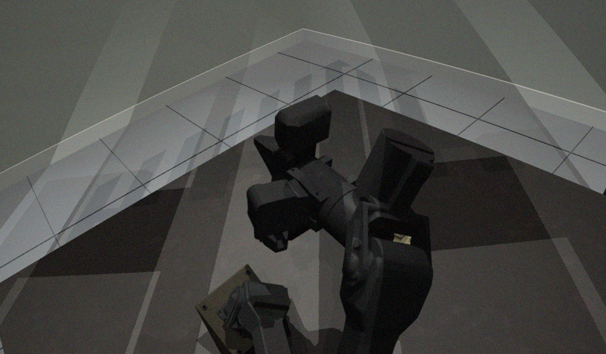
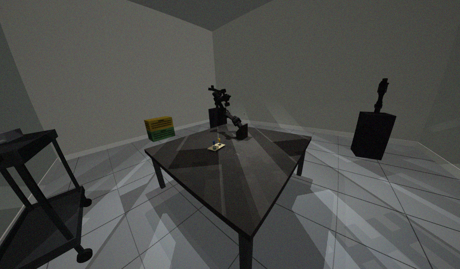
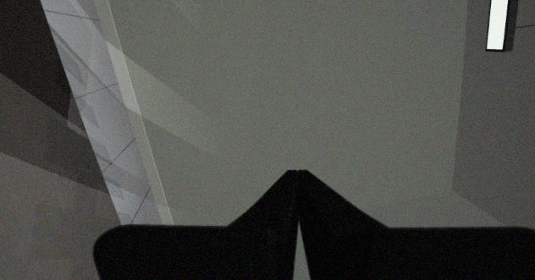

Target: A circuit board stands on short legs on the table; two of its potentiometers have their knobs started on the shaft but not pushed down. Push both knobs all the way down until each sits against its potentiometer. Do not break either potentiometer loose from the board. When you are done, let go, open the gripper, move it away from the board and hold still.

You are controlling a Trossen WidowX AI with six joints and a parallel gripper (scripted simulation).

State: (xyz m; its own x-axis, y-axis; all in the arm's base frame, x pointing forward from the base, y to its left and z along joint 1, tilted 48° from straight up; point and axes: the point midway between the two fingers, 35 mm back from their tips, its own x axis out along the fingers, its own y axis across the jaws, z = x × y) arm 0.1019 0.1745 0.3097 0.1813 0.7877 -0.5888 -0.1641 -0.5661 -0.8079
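Where the wrist view looks past the fingertips, the gripper (image 3: 297, 172) has its two dark fingers pressed together tip to tip, with nothing between them; behind them lie only a grey wall, a pale strip of tiled floor at the left and a bright ceiling light (image 3: 498, 13) at the upper right.

Item, arm: black, six-joint, its base (image 2: 241, 131) standing on the far part of the dark table (image 2: 231, 180). In the exterior view it rises up and back from the base, its upper end well above the table top. In the top view the arm (image 1: 340, 193) fills the centre of the picture.

Item, circuit board (image 2: 215, 147): pale tan, lying on the table in front of the arm's base, well apart from the raised gripper. Two knobs stand on it: a yellow knob (image 2: 219, 139) nearer the base and a blue knob (image 2: 213, 142) beside it. How far down either sits on its shaft is too small to tell.

Item, surroundings in the exterior view: a yellow-and-green crate (image 2: 159, 128) against the wall, a dark trolley (image 2: 31, 187) at the left, a black pedestal (image 2: 373, 134) at the right carrying another dark robot arm.
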